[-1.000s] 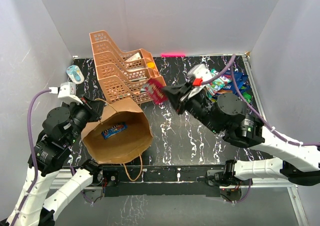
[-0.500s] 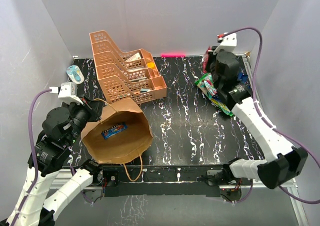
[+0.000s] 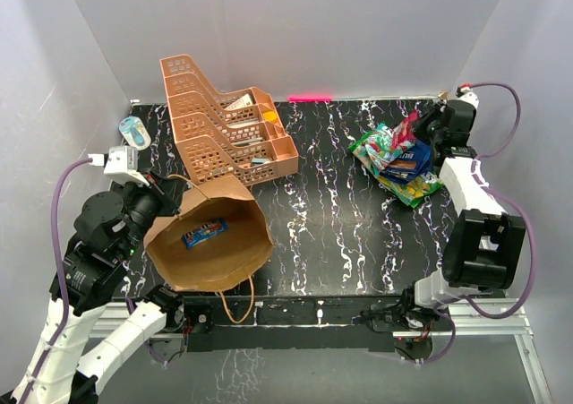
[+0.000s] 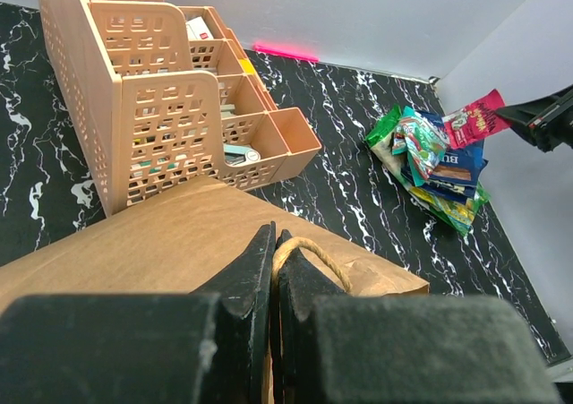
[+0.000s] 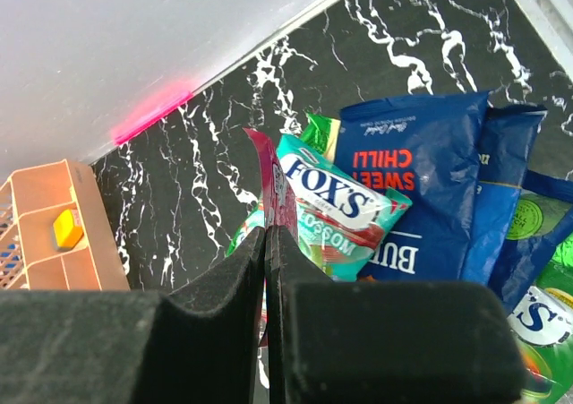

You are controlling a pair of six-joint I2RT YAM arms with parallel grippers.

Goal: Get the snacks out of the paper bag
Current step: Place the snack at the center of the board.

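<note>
The brown paper bag (image 3: 215, 253) lies on its side at the front left, mouth towards the camera, with a small blue packet (image 3: 204, 233) inside. My left gripper (image 4: 273, 239) is shut on the bag's twine handle (image 4: 315, 250) at the upper rim. My right gripper (image 5: 267, 236) is shut on a thin magenta snack packet (image 5: 279, 187) and holds it just above the pile of snacks (image 3: 398, 164) at the back right. That pile includes a teal Fox's packet (image 5: 345, 211) and a blue chip bag (image 5: 421, 167). The top view shows the right gripper (image 3: 423, 132) beside the magenta packet (image 3: 404, 133).
An orange mesh tiered rack (image 3: 219, 126) stands at the back left, close behind the bag. A small blue-and-white object (image 3: 134, 133) sits by the left wall. The white walls close in on the right arm at the back right corner.
The right arm has swung from the middle of the table, near the rack, to the back right corner, carrying the magenta packet over the snack pile. The left arm and the bag have stayed put.
</note>
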